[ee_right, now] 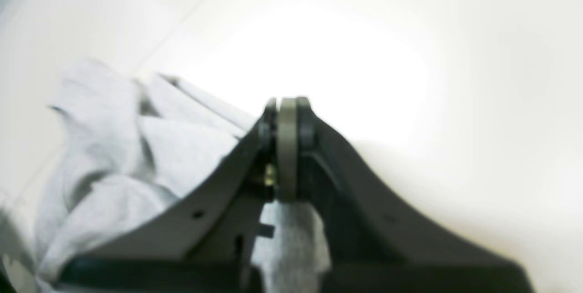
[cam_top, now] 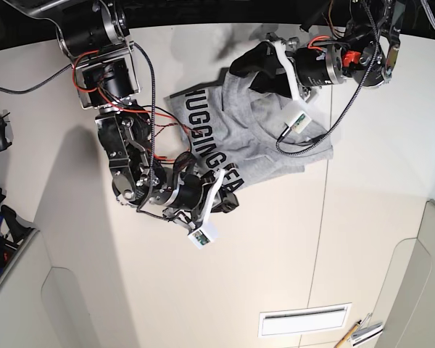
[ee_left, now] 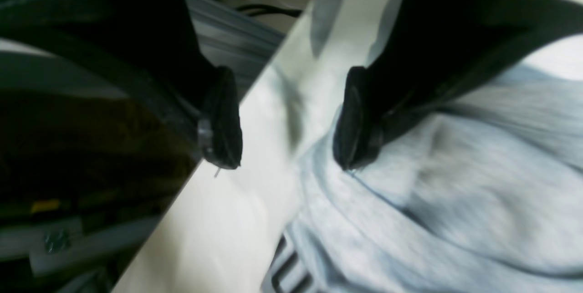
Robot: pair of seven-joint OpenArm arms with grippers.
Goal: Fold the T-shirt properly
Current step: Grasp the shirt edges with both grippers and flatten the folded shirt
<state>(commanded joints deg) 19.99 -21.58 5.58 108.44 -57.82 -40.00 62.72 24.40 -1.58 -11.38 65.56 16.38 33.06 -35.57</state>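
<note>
The right gripper [ee_right: 287, 147] fills the foreground of the right wrist view with its jaws pressed together on a fold of the T-shirt [ee_right: 136, 156], grey cloth bunching behind the fingers and trailing away to one side over the white table [ee_right: 410, 56]. The left gripper [ee_left: 287, 120] stands with jaws spread apart and nothing between them; one fingertip [ee_left: 353, 120] appears to rest on the T-shirt's crumpled fabric, though blur prevents confirmation, and the other hangs over the white table. In the base view the T-shirt [cam_top: 261, 145] lies lettering-up between both grippers.
</note>
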